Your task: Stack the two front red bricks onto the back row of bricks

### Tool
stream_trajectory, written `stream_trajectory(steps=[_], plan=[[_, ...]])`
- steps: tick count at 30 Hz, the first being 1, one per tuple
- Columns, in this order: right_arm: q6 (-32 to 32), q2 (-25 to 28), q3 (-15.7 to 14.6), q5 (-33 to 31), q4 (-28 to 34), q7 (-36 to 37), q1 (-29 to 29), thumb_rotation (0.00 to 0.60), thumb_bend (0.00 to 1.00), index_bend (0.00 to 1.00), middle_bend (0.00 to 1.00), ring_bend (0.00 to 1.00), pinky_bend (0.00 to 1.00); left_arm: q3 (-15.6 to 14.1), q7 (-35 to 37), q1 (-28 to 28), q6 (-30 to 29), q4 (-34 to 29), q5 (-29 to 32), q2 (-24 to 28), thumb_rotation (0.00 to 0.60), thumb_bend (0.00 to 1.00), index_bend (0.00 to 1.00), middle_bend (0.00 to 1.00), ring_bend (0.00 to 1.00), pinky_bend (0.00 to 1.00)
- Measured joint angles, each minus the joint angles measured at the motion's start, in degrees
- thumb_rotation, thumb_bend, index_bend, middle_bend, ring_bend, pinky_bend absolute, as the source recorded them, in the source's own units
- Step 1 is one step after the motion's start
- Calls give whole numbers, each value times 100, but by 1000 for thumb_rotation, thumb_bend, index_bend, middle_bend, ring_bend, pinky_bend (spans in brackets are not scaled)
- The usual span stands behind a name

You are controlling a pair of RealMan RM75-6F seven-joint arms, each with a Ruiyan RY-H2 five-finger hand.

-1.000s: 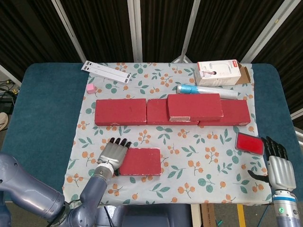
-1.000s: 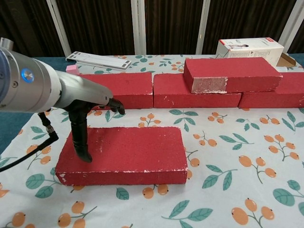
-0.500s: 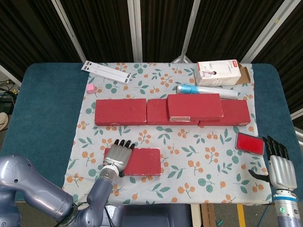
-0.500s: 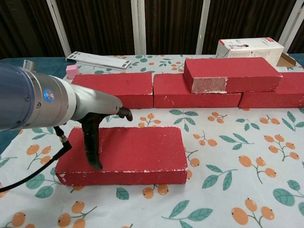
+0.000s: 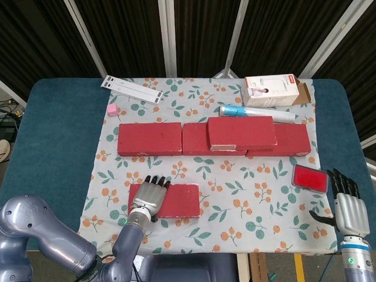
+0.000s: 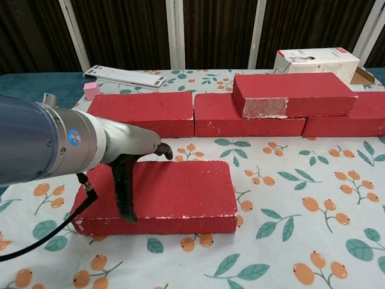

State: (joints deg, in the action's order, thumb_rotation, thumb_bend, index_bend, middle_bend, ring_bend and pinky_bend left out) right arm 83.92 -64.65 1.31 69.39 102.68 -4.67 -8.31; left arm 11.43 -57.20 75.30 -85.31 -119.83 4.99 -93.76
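Note:
One red brick [image 5: 179, 200] lies alone at the front of the patterned cloth; in the chest view the same front brick [image 6: 180, 191] shows its long near face. My left hand [image 5: 150, 196] hovers over its left part, fingers spread and pointing toward the back row. In the chest view that left hand [image 6: 133, 161] has one finger hanging down to the brick's near edge. The brick sits flat on the cloth. The back row [image 5: 150, 138] is three red bricks end to end, with another red brick [image 5: 241, 131] stacked on its right half. My right hand [image 5: 346, 203] is open at the table's right front.
A flat red pad [image 5: 309, 177] lies just left of the right hand. Behind the row are a blue tube [image 5: 252, 111], a white box [image 5: 270, 90], a white strip [image 5: 132, 88] and a small pink cube [image 5: 113, 110].
My left hand has moved rightward from the front brick's left end over its top. The brick and my right hand have stayed put.

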Motion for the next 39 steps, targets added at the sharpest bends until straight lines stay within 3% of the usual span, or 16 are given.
stream_trajectory(steps=[17,21,33,39], plan=[[-119,-3,190,26,-14,36,110,600,69,0,0,0,0,-22,-310,-187,-151,330,-296,-364,600,0,0,1,0,0],[-154,-10,230,24,-17,55,131,600,68,0,0,0,0,-34,-450,-224,-200,402,-293,-439,600,0,16,50,0,0],[-169,-51,348,15,-36,86,196,600,68,0,0,0,0,40,-814,-267,-306,552,-423,-582,600,0,325,341,0,41],[-217,-70,370,20,-49,73,203,600,68,0,0,0,0,53,-918,-318,-488,522,-661,-472,600,7,365,389,0,49]])
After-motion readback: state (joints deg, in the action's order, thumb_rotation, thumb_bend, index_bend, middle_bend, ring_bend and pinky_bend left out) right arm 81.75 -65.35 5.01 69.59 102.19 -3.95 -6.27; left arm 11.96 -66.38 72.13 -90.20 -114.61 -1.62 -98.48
